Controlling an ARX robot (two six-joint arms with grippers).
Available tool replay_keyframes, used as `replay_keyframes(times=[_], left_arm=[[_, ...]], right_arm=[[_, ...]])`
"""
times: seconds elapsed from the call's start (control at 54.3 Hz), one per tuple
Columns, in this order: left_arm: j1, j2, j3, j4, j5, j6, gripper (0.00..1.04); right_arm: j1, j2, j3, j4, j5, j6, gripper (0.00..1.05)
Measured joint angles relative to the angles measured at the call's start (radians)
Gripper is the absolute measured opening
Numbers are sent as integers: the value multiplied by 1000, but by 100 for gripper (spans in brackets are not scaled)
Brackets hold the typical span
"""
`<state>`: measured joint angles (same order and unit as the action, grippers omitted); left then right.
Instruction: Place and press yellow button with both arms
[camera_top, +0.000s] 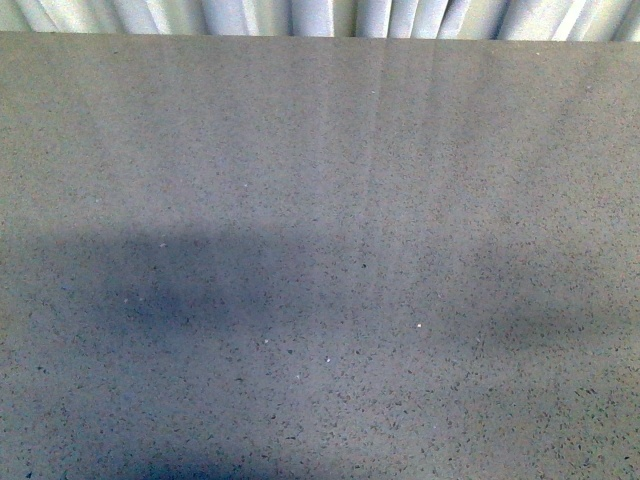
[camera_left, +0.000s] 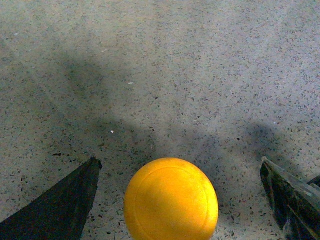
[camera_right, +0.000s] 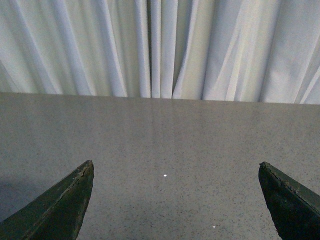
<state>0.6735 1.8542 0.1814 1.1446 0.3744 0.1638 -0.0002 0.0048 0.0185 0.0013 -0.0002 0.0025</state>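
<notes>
In the left wrist view the yellow button (camera_left: 171, 200) shows its round yellow cap, facing the camera, on the speckled grey table (camera_left: 165, 75). Its body is hidden under the cap. My left gripper (camera_left: 179, 162) is open, with its two black fingers (camera_left: 60, 205) standing wide on either side of the cap and not touching it. In the right wrist view my right gripper (camera_right: 176, 165) is open over bare tabletop, with nothing between its fingers (camera_right: 60, 205). The front view shows neither arm nor the button, only arm shadows on the table.
The table's far edge (camera_right: 160, 97) runs below a white pleated curtain (camera_right: 160, 45), which also shows as a curtain (camera_top: 320, 15) along the top of the front view. Dark shadows lie across the table (camera_top: 180, 290).
</notes>
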Motion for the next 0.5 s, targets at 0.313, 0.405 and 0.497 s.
replay_keyframes(times=[0.313, 0.405, 0.497], left_arm=[[-18, 1, 0, 9, 0, 1, 94], [-25, 6, -1, 11, 2, 4, 88], [-32, 14, -8, 14, 4, 9, 79]], right_arm=[[0, 0, 0, 0, 0, 0, 96], [0, 0, 0, 0, 0, 0, 96], [0, 0, 0, 0, 0, 0, 96]])
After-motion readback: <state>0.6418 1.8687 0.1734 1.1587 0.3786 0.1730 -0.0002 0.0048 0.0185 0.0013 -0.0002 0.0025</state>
